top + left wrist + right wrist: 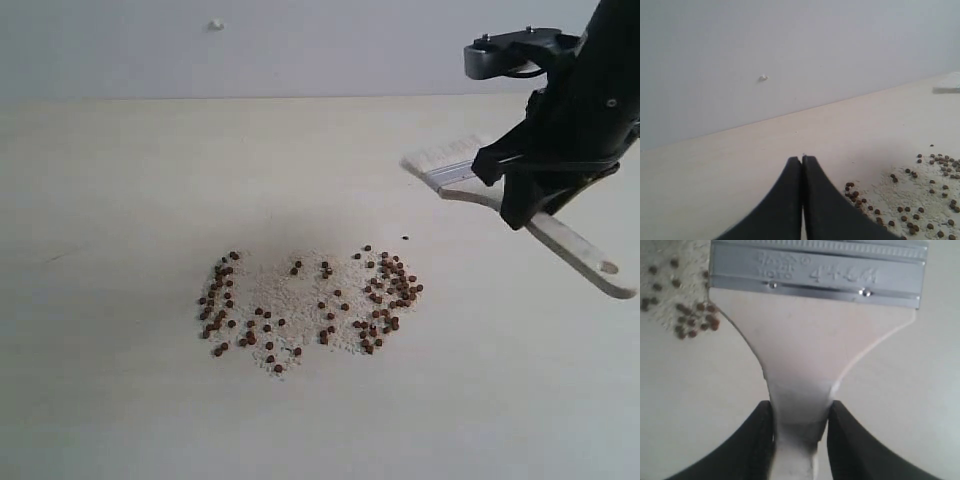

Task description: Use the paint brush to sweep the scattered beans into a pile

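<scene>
Right pincer [528,212]: narrow, clamped on the pale wooden handle of the paint brush [462,182], one finger on each side of the handle's neck, as the right wrist view confirms for pincer [800,426] and brush [805,355]. The brush runs at a slant in the exterior view, with its cream bristles toward the upper left and the holed handle end toward the lower right, past the pincer. The silver ferrule bears stamped marks, only partly legible. The bristles are clear of the counter [120,200]. Left pincer [802,166]: fingers pressed together, nothing between them, held well above the counter just beside the left edge of the beans [852,192]. The beans [392,285] lie scattered loosely mid-counter on a patch of whitish powder [300,300], denser at the patch's left and right edges and sparse between. They sit near the brush but apart from it, to its lower left; some show beside the ferrule [695,322]. One stray bean [405,238] lies between patch and brush.
</scene>
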`<state>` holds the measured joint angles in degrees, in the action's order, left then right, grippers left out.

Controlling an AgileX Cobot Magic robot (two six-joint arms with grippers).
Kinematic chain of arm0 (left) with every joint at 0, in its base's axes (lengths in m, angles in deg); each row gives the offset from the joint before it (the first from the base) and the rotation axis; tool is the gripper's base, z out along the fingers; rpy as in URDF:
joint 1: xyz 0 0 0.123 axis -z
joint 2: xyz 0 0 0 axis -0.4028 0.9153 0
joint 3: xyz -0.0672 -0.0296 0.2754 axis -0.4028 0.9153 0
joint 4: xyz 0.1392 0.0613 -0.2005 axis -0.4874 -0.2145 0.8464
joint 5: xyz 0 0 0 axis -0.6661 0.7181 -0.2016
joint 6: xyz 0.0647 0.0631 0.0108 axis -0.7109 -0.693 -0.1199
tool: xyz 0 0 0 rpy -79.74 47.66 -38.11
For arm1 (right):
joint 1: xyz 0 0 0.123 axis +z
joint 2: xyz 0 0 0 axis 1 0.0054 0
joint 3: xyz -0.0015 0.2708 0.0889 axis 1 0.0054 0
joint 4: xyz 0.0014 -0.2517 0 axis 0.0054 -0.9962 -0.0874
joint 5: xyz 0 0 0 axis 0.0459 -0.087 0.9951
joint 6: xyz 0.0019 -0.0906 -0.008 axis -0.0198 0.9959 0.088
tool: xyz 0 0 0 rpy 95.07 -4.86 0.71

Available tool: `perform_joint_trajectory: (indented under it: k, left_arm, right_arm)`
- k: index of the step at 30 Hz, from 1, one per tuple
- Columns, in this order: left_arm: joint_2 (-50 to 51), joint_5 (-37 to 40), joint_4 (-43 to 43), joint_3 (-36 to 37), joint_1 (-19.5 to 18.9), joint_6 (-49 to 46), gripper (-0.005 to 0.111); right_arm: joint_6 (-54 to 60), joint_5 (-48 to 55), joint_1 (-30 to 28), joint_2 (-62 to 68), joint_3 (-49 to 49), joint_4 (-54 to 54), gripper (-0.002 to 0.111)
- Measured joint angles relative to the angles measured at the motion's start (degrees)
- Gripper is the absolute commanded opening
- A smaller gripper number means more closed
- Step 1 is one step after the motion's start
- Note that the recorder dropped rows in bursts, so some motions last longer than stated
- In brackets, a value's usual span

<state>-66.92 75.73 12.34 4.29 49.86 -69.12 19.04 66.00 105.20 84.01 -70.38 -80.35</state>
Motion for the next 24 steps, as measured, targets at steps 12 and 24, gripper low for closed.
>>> perform_joint_trajectory:
  k: [12,24]
  left_arm:
    - [0.0,-3.3,0.0,0.0,0.0,0.0,0.0]
    - [0.0,-4.5,1.2,-1.7,3.3,0.0,0.0]
  right_arm:
    - [8.8,3.4,0.0,-9.9,2.0,14.4,0.0]
    - [10.5,3.5,9.3,-9.9,2.3,14.8,0.0]
